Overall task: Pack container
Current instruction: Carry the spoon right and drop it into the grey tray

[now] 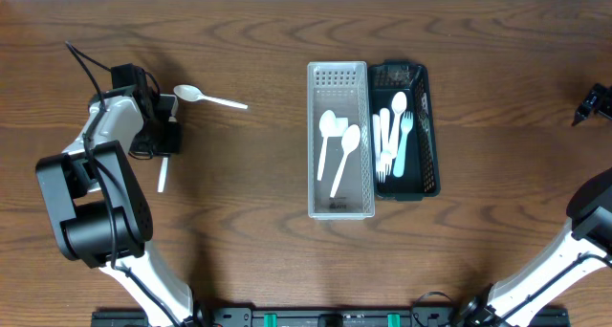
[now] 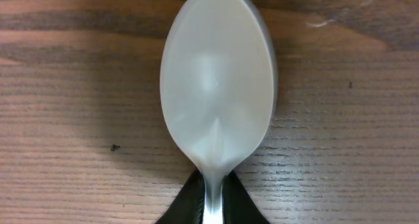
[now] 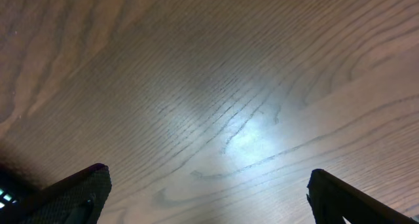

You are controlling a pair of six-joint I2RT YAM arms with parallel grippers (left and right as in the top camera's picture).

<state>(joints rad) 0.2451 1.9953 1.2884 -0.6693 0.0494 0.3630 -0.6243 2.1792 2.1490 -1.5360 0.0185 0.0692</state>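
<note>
My left gripper (image 1: 168, 136) is at the far left of the table, shut on the neck of a white plastic spoon (image 1: 163, 171). In the left wrist view the spoon's bowl (image 2: 216, 86) fills the frame above the wood, with the jaws (image 2: 211, 204) closed on its neck. A second white spoon (image 1: 196, 95) lies loose on the table just right of that gripper. A clear tray (image 1: 312, 136) at the centre holds two white spoons (image 1: 337, 143). My right gripper (image 1: 593, 102) is at the far right edge, open and empty (image 3: 209, 198) over bare wood.
A black mesh basket (image 1: 432, 136) stands against the clear tray's right side and holds white and pale blue cutlery (image 1: 394, 136). The left arm's cables (image 1: 91, 69) loop behind it.
</note>
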